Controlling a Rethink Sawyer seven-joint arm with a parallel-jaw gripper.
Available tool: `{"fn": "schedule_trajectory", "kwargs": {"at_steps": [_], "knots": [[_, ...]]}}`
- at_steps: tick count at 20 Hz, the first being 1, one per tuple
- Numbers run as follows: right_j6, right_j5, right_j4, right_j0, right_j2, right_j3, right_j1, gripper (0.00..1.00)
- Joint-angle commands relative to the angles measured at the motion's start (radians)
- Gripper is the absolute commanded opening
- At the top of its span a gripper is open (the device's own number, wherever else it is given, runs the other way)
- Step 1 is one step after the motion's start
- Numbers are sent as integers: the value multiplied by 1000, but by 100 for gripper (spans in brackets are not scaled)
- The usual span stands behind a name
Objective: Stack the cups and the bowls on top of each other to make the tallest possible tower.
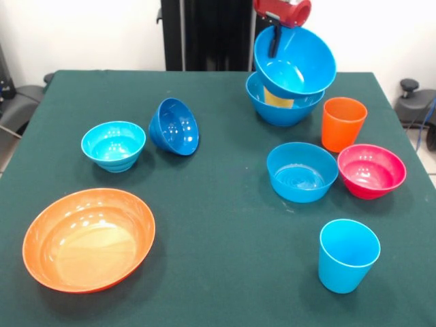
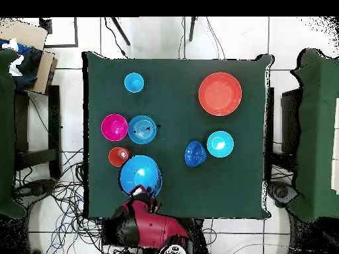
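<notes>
My gripper (image 1: pixel 274 42) is shut on the rim of a large blue bowl (image 1: pixel 300 58), holding it tilted. It hangs just over a second large blue bowl (image 1: pixel 279 110) at the table's far side, in which a yellow cup (image 1: pixel 276 99) shows. Beside them stands an orange cup (image 1: pixel 343 122). Nearer are a light blue bowl (image 1: pixel 302 172), a magenta bowl (image 1: pixel 371 170) and a light blue cup (image 1: pixel 347 255). On the left are a dark blue bowl (image 1: pixel 175 127) tipped on its side, a cyan bowl (image 1: pixel 113 145) and a wide orange bowl (image 1: pixel 88 238). In the overhead view the held bowl (image 2: pixel 140 174) hides the one below.
The green table (image 1: pixel 218 204) has open cloth down its middle between the two groups. Chairs and cables lie around the table (image 2: pixel 172 198) in the overhead view. A black column (image 1: pixel 204 34) stands behind the far edge.
</notes>
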Motion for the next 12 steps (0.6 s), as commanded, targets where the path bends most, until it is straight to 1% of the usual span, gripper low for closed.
{"fn": "schedule_trajectory", "kwargs": {"at_steps": [1,12], "knots": [[97,-12,-30,-14,65,25,34,0],[100,7,-11,6,57,19,26,0]]}}
